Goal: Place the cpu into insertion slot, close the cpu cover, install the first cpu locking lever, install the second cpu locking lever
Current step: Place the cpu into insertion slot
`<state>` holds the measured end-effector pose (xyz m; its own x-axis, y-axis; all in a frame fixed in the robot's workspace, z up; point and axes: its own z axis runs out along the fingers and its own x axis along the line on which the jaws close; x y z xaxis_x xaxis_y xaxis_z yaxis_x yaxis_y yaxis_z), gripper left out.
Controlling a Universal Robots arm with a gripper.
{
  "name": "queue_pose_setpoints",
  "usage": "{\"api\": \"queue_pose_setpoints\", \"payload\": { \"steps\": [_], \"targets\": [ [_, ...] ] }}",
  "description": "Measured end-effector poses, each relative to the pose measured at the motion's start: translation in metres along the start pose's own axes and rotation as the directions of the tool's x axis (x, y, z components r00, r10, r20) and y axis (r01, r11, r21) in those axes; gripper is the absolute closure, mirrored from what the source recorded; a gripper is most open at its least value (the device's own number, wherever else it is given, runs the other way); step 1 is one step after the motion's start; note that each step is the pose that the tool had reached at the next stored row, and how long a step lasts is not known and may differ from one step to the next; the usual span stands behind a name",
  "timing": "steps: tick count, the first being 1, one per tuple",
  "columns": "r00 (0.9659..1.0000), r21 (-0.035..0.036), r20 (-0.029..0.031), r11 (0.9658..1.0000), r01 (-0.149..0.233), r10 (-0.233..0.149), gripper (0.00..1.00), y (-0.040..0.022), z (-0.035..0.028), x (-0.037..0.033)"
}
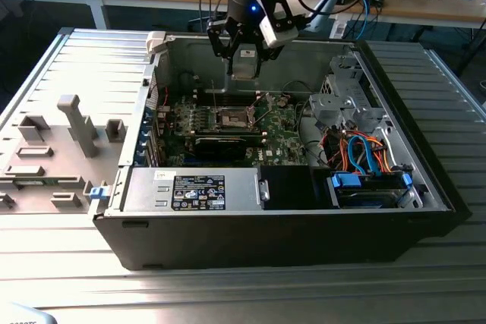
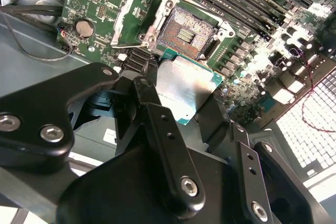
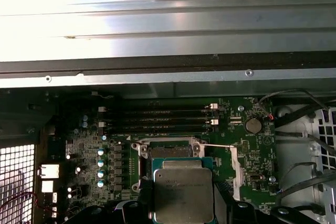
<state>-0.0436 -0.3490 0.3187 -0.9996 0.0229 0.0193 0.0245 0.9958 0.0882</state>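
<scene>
My gripper (image 1: 244, 57) hangs inside the open computer case, shut on the cpu (image 1: 245, 66). Both wrist views show the cpu (image 2: 186, 90) (image 3: 184, 192) as a flat silver-grey square clamped by its edges between the black fingers (image 2: 146, 95), hovering clear of the board. Just beyond the chip lies the insertion slot (image 2: 184, 32) (image 3: 169, 150), its dark pin field bare. The slot (image 1: 231, 117) sits mid-board, below the gripper. The cpu cover (image 2: 122, 14) (image 3: 234, 163) is swung open beside the slot, and a thin lever rod (image 3: 215, 146) sticks out along the slot's edge.
Narrow memory slots (image 3: 157, 119) run beside the socket, and a long black card (image 1: 220, 144) lies in front of it. A power supply (image 1: 194, 190) and a drive cage with blue and orange cables (image 1: 364, 157) occupy the case's near side. A grey fixture plate (image 1: 61, 142) lies at the exterior view's left.
</scene>
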Motion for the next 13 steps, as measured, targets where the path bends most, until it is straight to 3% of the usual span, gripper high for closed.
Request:
{"api": "queue_pose_setpoints", "payload": {
  "steps": [13],
  "targets": [
    [1.0, 0.0, 0.0, 1.0, 0.0, 0.0, 0.46, -0.0004, 0.0043, 0.0]
  ]
}}
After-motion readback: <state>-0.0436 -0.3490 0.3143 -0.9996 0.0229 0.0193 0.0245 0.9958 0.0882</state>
